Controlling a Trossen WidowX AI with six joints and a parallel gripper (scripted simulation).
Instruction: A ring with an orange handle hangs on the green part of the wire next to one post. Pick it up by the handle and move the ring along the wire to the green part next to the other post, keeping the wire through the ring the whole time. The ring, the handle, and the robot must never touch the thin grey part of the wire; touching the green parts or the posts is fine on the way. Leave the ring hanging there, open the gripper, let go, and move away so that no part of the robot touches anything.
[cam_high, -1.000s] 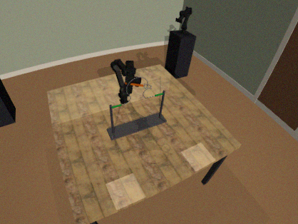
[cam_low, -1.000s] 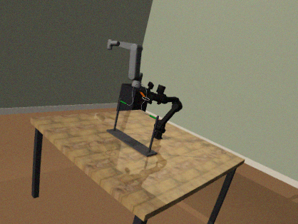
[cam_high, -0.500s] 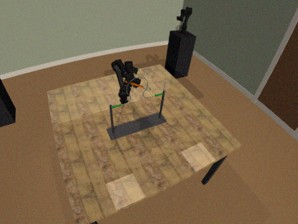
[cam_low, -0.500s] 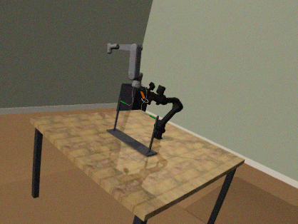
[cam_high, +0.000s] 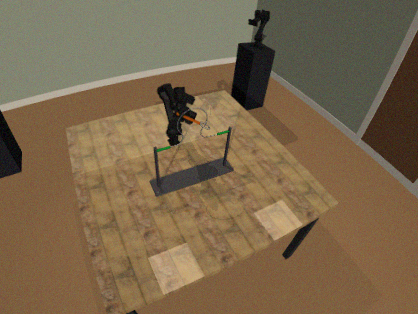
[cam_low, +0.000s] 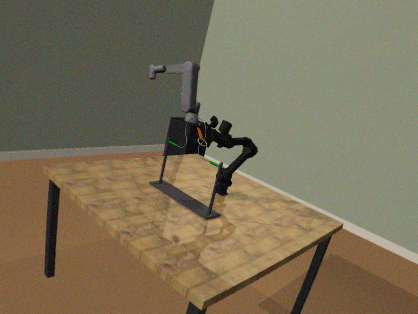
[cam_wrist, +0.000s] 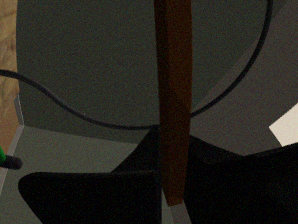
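My gripper (cam_high: 184, 115) (cam_low: 206, 132) (cam_wrist: 161, 132) is shut on the orange handle (cam_high: 193, 119) (cam_low: 199, 133) (cam_wrist: 174, 76) and holds it in the air above the wire stand. The thin ring (cam_high: 204, 128) (cam_wrist: 261, 63) hangs off the handle's far end, over the curved grey wire (cam_wrist: 53, 99) between the two posts. I cannot tell whether ring and wire touch. The left post (cam_high: 156, 167) (cam_low: 163, 167) and the right post (cam_high: 228, 147) (cam_low: 214, 192) each carry a green wire part, one by the left post (cam_high: 163, 148) (cam_low: 173, 144) and one by the right post (cam_high: 223, 132) (cam_low: 214, 163).
The posts stand on a dark base plate (cam_high: 192, 177) (cam_low: 182, 196) on the wooden table (cam_high: 125, 220) (cam_low: 250, 235). Two pale patches (cam_high: 175, 265) (cam_high: 276, 218) lie near the table's front edge. A black pedestal (cam_high: 252, 75) stands behind the table, and a grey arm (cam_low: 187, 85) stands on top of it.
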